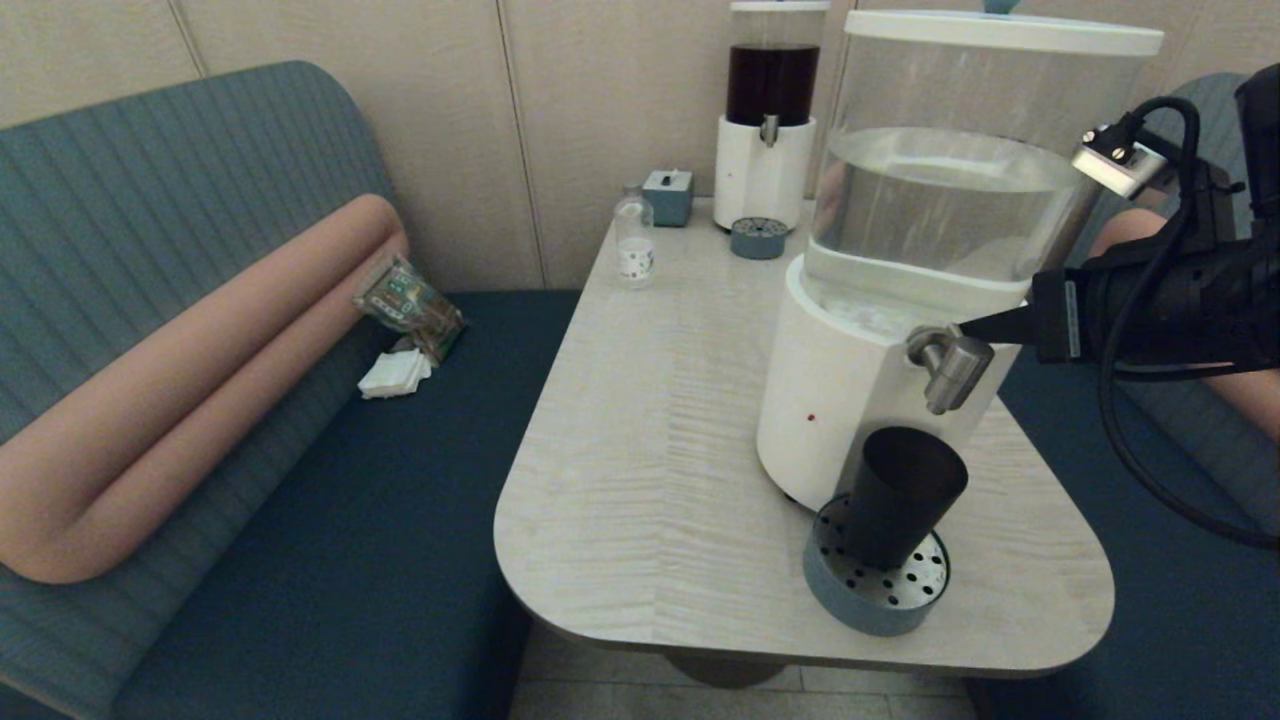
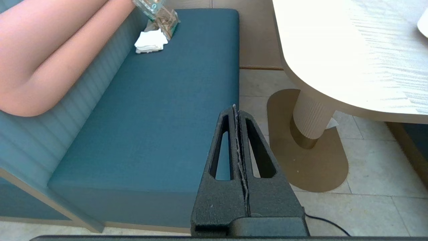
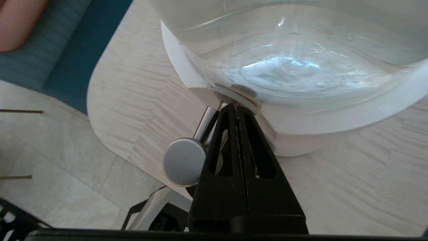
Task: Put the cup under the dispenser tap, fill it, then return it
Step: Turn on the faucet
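Pale wood table [image 1: 640,440] between teal benches carries a big white dispenser [image 1: 850,400] with a clear water tank. Its steel tap [image 1: 950,368] points down at the black cup [image 1: 900,495], which stands on the round drip tray [image 1: 875,590]. Right gripper [image 1: 968,328], fingers pressed together, touches the tap's top. Left gripper [image 2: 235,110], also closed, hangs over the bench seat [image 2: 160,117].

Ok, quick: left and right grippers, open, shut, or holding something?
Left gripper: shut, empty, parked beside the table.
Right gripper: shut, holding nothing, tip at the dispenser tap.
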Robot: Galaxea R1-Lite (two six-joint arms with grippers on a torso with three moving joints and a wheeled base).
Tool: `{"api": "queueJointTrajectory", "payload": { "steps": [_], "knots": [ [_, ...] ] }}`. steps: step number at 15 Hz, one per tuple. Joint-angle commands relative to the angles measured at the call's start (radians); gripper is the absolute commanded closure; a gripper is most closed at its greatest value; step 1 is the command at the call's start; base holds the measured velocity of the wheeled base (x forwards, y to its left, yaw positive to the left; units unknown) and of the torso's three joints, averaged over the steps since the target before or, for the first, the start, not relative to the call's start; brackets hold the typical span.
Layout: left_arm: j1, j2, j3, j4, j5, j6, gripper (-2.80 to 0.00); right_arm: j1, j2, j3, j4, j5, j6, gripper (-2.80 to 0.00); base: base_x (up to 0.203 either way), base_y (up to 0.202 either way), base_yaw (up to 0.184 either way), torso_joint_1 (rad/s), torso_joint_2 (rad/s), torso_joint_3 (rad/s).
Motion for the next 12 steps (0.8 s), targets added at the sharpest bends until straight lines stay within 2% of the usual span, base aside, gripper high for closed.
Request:
{"api": "queueJointTrajectory", "payload": {
  "steps": [1, 6, 12],
  "knots": [
    [0.000, 0.000, 0.002, -0.001, 0.001, -0.001, 0.00, 0.003, 0.000, 0.002, 0.001, 0.013, -0.002, 0.00, 0.000, 0.000, 0.000, 0.000, 0.00, 0.000],
    [0.000, 0.000, 0.002, -0.001, 0.001, -0.001, 0.00, 0.019, 0.002, 0.023, -0.062, 0.021, -0.003, 0.00, 0.000, 0.000, 0.000, 0.000, 0.00, 0.000],
    [0.000, 0.000, 0.002, -0.001, 0.001, -0.001, 0.00, 0.019, -0.001, 0.037, -0.064, 0.091, -0.002, 0.00, 0.000, 0.000, 0.000, 0.000, 0.00, 0.000]
  ]
}}
